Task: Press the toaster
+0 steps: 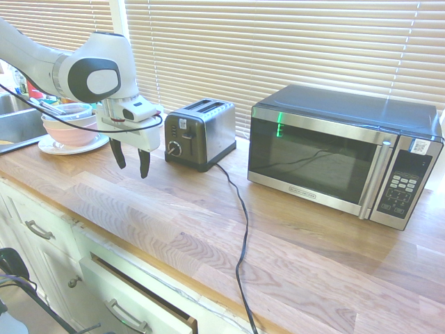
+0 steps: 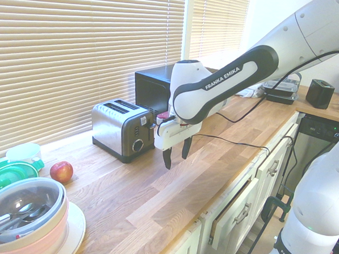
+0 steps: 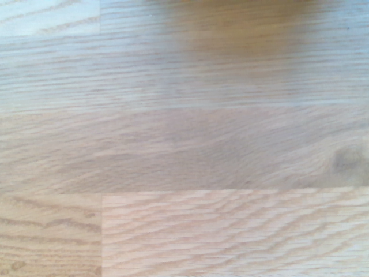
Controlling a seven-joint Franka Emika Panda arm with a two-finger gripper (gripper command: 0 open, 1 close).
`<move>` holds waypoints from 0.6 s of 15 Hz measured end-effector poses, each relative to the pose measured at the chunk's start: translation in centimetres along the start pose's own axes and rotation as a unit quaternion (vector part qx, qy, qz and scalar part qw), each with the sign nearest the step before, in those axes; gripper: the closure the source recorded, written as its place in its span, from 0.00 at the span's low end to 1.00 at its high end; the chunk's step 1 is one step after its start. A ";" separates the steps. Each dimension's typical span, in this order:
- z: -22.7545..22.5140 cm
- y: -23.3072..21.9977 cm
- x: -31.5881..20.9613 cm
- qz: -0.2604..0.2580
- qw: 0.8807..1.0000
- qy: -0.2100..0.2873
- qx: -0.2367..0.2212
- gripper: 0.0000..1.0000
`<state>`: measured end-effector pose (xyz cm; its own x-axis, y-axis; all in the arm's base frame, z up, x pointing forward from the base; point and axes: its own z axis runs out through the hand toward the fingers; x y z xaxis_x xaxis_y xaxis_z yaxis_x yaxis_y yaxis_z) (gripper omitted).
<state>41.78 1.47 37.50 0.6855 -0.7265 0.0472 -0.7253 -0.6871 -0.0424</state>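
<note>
Fingers (image 1: 144, 164) hanging spread above the countertop (image 1: 160, 209), holding nothing. Toaster (image 1: 201, 134) sitting just beside the gripper (image 1: 132, 164), near the blinds (image 1: 201, 42). Bare wood stretching from the gripper to the counter's drawer-side edge; microwave (image 1: 344, 153) standing beyond the toaster.

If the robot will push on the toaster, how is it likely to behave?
The toaster looks boxy and rigid, so it probably will not bend. Its broad, flat base on the counter suggests it would slide rather than tip under a low push. The smooth steel side may be slippery to fingers.
</note>
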 end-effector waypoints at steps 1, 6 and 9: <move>0.0 0.0 0.0 0.001 1.000 -0.001 -0.001 0.00; -1.0 0.3 0.8 0.008 1.000 -0.003 -0.002 0.00; -1.4 0.8 1.8 0.014 1.000 -0.001 0.004 0.00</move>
<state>42.34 -0.37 38.99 0.6649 -0.7456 0.0437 -0.7438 -0.6664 -0.0525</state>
